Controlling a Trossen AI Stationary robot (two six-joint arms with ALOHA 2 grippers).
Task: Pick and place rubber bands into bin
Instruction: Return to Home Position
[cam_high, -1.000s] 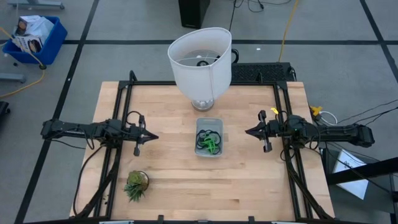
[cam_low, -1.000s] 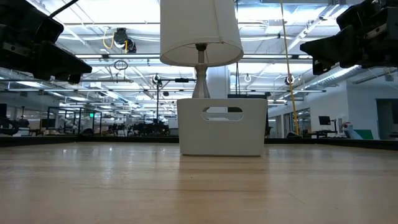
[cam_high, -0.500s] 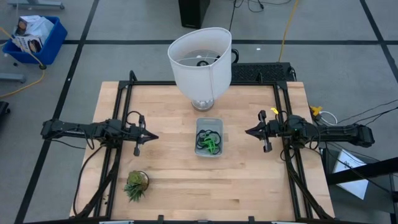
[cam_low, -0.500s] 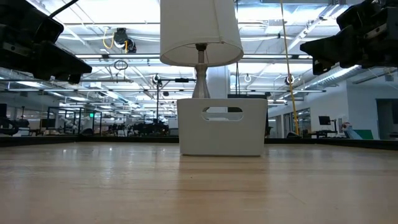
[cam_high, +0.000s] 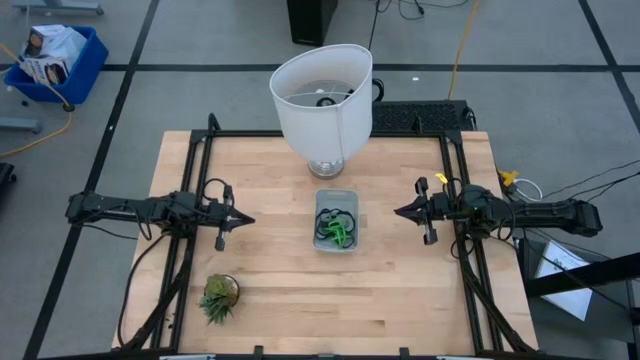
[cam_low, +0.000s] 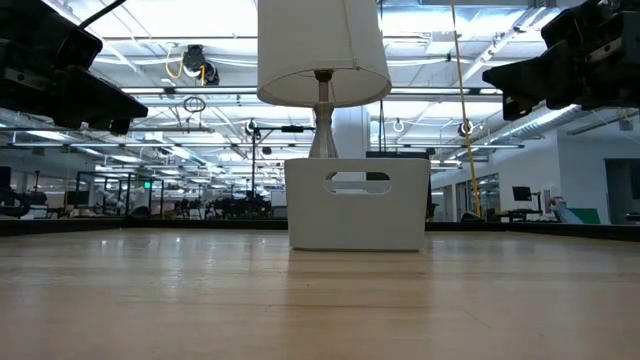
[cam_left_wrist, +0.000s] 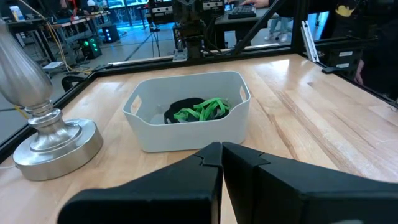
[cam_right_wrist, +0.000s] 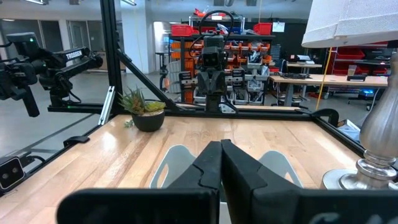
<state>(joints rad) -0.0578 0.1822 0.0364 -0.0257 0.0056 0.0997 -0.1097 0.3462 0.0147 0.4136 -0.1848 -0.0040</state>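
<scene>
The pale bin (cam_high: 336, 221) stands on the table's middle, in front of the lamp. Dark and light green rubber bands (cam_high: 336, 230) lie heaped inside it; they also show in the left wrist view (cam_left_wrist: 200, 110). My left gripper (cam_high: 246, 220) hovers left of the bin, shut and empty, pointing at it (cam_left_wrist: 221, 148). My right gripper (cam_high: 398, 211) hovers right of the bin, shut and empty (cam_right_wrist: 220, 144). In the low view the bin (cam_low: 357, 203) hides its contents.
A white lamp (cam_high: 322, 95) with a silver base (cam_left_wrist: 53, 138) stands just behind the bin. A small potted plant (cam_high: 219, 297) sits near the front left. Black frame rails (cam_high: 195, 160) run along the table's left and right sides.
</scene>
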